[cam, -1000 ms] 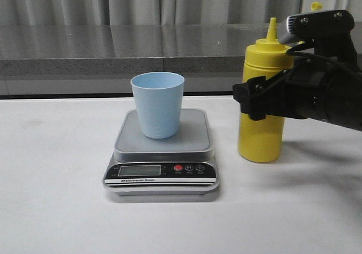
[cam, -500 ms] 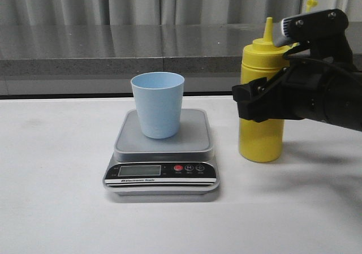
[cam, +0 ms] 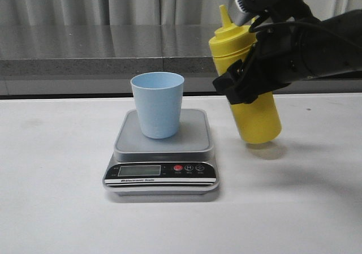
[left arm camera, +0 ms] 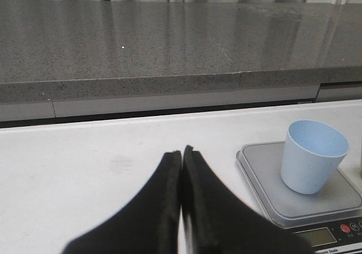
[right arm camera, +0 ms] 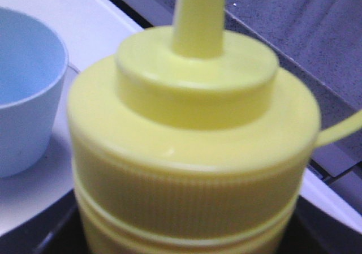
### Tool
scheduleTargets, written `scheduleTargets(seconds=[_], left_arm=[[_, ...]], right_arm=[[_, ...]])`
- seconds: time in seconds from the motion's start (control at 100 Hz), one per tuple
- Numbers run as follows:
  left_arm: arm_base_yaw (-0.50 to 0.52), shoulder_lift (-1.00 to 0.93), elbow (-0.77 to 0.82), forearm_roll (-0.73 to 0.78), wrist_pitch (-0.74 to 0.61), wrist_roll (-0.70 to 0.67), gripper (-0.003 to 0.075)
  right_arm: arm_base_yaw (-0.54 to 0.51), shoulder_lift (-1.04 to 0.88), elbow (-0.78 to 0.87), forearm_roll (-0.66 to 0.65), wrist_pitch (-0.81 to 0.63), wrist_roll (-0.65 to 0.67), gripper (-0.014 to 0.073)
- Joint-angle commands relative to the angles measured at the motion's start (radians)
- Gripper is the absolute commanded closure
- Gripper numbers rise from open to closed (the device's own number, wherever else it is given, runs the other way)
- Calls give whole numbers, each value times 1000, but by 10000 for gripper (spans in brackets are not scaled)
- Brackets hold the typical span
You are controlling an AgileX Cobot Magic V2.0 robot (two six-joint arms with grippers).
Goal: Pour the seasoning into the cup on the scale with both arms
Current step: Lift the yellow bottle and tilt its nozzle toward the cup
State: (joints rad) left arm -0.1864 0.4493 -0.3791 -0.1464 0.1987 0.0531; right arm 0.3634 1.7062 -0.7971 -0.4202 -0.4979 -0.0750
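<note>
The pale blue cup (cam: pixel 158 104) stands upright on the silver-grey scale (cam: pixel 163 138); both also show in the left wrist view, cup (left arm camera: pixel 313 156) and scale (left arm camera: pixel 266 175). My right gripper (cam: pixel 244 83) is shut on the yellow seasoning bottle (cam: pixel 249 90) and holds it lifted off the table, tilted with its nozzle leaning left toward the cup. The bottle's ribbed cap and nozzle (right arm camera: pixel 192 129) fill the right wrist view, with the cup (right arm camera: pixel 22 90) beside it. My left gripper (left arm camera: pixel 181 155) is shut and empty, left of the scale, and is out of the front view.
The white table (cam: pixel 56 197) runs back to a grey stone ledge (cam: pixel 85 61) with curtains behind. The scale's black front panel has an LCD display (cam: pixel 138 170) and a red button (cam: pixel 178 167).
My right gripper has lifted the bottle off the table, carried it left toward the cup and begun tilting its nozzle leftward. The cup and scale have not moved.
</note>
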Motion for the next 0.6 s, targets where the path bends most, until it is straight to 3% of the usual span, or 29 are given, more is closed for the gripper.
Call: scheduleTargets(seconds=[0.0,0.17,0.59], left_arm=[[4,4,-27,-8,-84,-8,740],[4,4,-27,-8,-84,-8,740],[4,4,-27,-8,-84,-8,740]], right_arm=[[13,-55,-84,-58,65,-11,362],[70,-55,-190,-172,299,-11,362],[174,-55,-285,-476,602,-11,362]])
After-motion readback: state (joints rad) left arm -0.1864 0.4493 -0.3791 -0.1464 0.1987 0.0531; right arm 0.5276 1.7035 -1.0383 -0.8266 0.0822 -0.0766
